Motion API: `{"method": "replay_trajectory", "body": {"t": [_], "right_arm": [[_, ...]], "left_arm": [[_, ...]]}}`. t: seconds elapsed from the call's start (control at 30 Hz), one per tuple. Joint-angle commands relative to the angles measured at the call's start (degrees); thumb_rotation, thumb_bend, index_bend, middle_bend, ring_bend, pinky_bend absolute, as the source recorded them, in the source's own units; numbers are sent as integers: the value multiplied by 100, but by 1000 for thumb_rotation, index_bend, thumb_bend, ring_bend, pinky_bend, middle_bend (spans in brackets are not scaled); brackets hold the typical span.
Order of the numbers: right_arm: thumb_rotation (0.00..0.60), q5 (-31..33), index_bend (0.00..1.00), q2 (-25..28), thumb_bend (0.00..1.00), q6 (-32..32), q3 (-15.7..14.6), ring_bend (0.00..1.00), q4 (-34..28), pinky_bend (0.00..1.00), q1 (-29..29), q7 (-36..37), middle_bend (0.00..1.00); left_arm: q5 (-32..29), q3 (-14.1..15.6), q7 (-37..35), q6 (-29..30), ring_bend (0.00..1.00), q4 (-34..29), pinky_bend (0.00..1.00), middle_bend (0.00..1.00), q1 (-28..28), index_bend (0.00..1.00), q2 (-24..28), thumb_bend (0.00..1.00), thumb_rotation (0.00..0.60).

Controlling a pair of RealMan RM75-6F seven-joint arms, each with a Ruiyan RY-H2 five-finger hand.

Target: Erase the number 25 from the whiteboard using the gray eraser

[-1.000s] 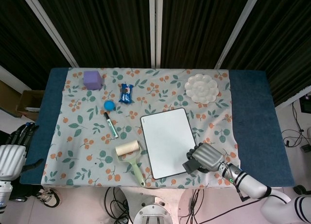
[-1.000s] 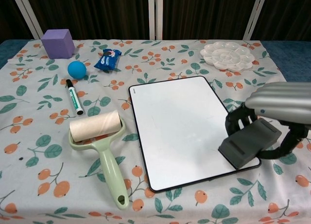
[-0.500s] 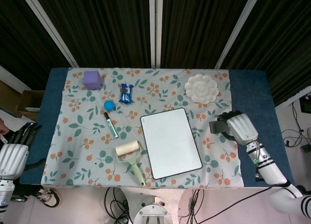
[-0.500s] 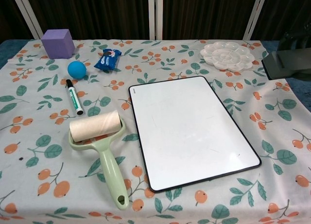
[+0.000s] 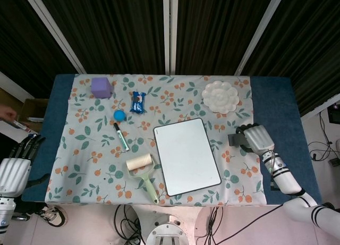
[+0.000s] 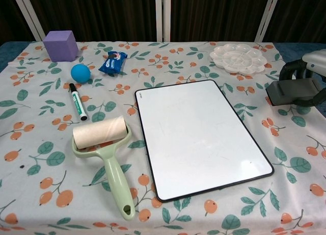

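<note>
Erase step looks done: whiteboard (image 6: 201,136) shows no digits, lies well to left of right hand (image 5: 258,138), which grips gray eraser (image 6: 294,92) clear of the board; remaining: set eraser down; left hand (image 5: 13,168) idle, fingers approx. straight.

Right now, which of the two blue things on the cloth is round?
The ball, beside the marker's black cap. The other blue thing is a flat snack packet, lying further toward the middle.
</note>
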Motion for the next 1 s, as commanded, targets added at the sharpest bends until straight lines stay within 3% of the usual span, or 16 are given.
{"method": "replay_trajectory", "body": {"t": [0.03, 0.07, 0.1, 0.17, 0.33, 0.63, 0.83, 1.0], "right_arm": [[600, 22, 111, 162, 107, -410, -115, 110, -109, 214, 88, -151, 152], [600, 33, 23, 194, 65, -402, -100, 33, -158, 106, 85, -191, 56], [600, 32, 0, 218, 33, -337, -77, 1, -211, 40, 59, -184, 8], [600, 37, 0, 250, 0, -222, -45, 0, -271, 0, 1, -143, 0], [600, -84, 0, 469, 0, 234, -9, 0, -555, 0, -199, 7, 0], [600, -351, 0, 1330, 0, 2360, -57, 0, -1658, 0, -1398, -241, 0], [600, 41, 0, 1591, 0, 2702, -180, 0, -1814, 0, -2070, -285, 0], [600, 322, 0, 1510, 0, 2809, 17, 0, -1754, 0, -2261, -428, 0]], "left_arm": [[5, -2, 0, -5, 59, -2, 166, 84, -7, 88, -2, 0, 600], [9, -3, 1, -6, 59, -3, 166, 84, -11, 88, -3, 0, 600], [12, -5, 2, -10, 59, -5, 166, 84, -16, 88, -4, 0, 600], [15, -9, 7, -12, 59, -10, 166, 84, -23, 88, -1, 0, 600], [23, -11, 22, 17, 59, -27, 166, 84, -13, 88, 2, 0, 600], [34, -23, -7, 132, 60, -50, 166, 84, 37, 88, 9, 0, 600], [27, -41, 35, 144, 60, -77, 166, 84, 37, 88, 67, 0, 600], [-107, -103, 154, 137, 59, -51, 166, 84, 44, 88, 23, 0, 600]]}}
